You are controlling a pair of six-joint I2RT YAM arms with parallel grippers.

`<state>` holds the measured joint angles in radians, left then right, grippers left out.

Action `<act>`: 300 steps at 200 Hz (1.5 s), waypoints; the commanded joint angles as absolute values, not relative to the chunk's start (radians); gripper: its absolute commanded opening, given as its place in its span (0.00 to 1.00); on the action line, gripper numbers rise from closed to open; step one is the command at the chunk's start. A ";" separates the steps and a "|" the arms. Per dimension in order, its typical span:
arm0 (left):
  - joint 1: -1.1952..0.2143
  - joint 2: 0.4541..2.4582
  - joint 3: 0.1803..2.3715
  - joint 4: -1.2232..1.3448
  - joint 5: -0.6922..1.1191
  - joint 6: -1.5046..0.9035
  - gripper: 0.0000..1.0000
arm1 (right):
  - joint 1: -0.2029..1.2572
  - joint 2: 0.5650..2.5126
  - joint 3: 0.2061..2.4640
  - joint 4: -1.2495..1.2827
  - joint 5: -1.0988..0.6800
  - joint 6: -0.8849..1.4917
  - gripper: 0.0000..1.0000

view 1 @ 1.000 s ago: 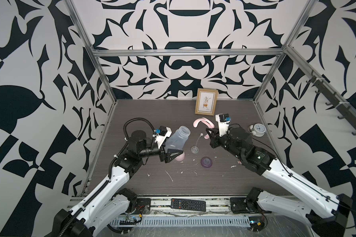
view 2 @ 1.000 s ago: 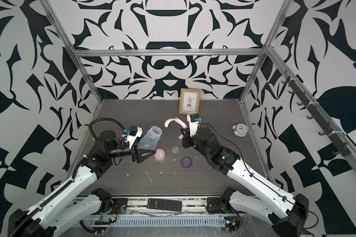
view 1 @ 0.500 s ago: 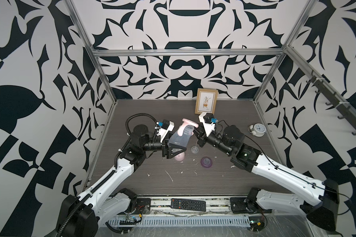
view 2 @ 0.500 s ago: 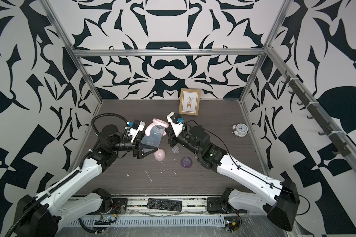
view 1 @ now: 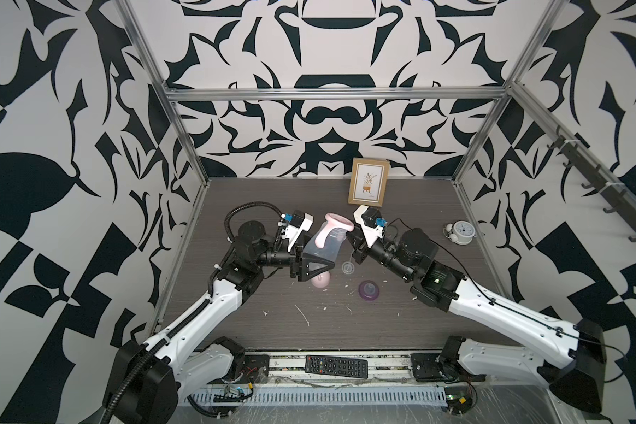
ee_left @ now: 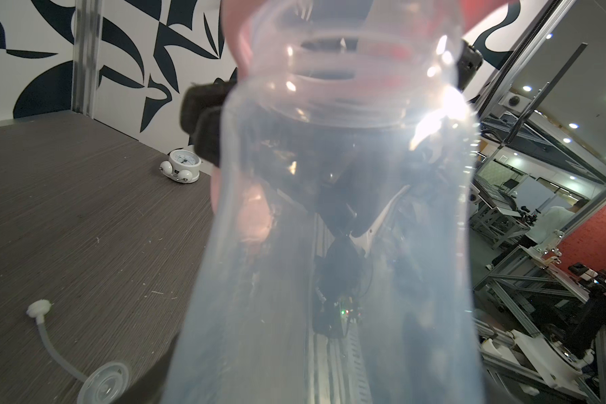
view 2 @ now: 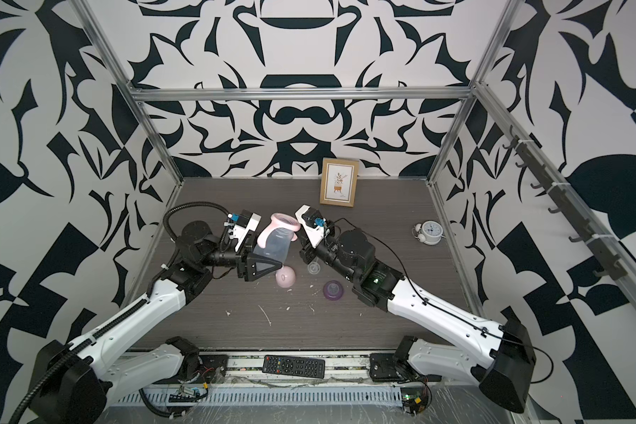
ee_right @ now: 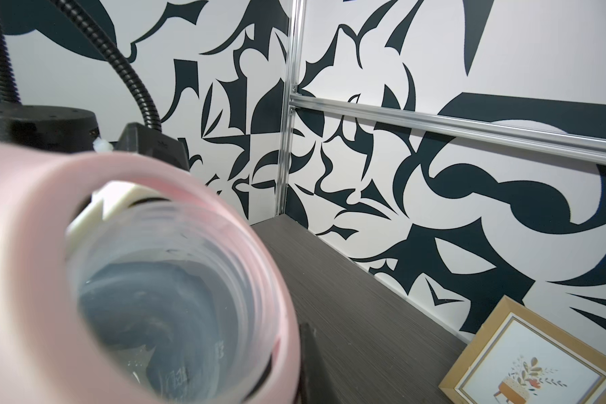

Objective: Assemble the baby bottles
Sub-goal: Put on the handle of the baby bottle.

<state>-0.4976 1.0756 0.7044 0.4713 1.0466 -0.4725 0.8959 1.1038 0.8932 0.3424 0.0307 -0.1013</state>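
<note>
Left gripper [view 1: 315, 263]: clamped on the lower body of the bottle [view 1: 324, 245]. It holds the bottle off the table [view 1: 412, 205], tilted, with the mouth towards the opposite arm. Judged purpose: a fixed, raised target for fitting parts.
Right gripper [view 1: 350, 236]: clenched on the rim of the handle ring [view 1: 340, 221]. The thin wall of the ring is pinched between the jaws, so the bore stays free.
Handle ring: encircles the bottle mouth in the right wrist view, off-centre. One loop hangs down the side of the bottle in both top views. Full seating on the neck cannot be confirmed.
Step in hand (judgement): the ring is being pressed down over the neck, ahead of the collar.
Remaining parts: the pink cap [view 1: 321, 281] lies under the bottle. The straw [view 1: 347, 267] lies just beside it. The purple collar [view 1: 368, 290] lies nearer the front. All three are on the table.
Alarm clock [view 1: 460, 232]: well apart, not involved.
Change over the last second: ring and bottle were apart, each in its own gripper. The arms have closed together, and the ring now sits over the mouth. Neither grip has changed.
</note>
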 commanded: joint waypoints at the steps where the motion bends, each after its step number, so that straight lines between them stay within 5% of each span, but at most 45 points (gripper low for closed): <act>1: -0.497 1.075 0.742 0.519 1.075 -0.505 0.00 | 0.906 1.103 0.894 0.423 0.070 -0.148 0.00; 165: -0.497 1.134 0.819 0.502 1.087 -0.587 0.00 | 0.994 1.126 0.844 0.421 0.110 -0.433 0.00; 180: -0.496 1.129 0.812 0.522 1.060 -0.585 0.00 | 0.994 1.120 0.845 0.399 0.108 -0.421 0.28; 206: -0.496 1.114 0.787 0.529 0.953 -0.550 0.00 | 0.994 1.101 0.868 0.303 0.115 -0.391 0.59; 250: -0.495 1.104 0.754 0.558 0.799 -0.474 0.00 | 0.994 1.046 0.876 0.139 0.124 -0.305 0.79; 300: -0.495 1.113 0.722 0.567 0.644 -0.393 0.00 | 0.983 0.992 0.856 -0.005 0.145 -0.141 0.84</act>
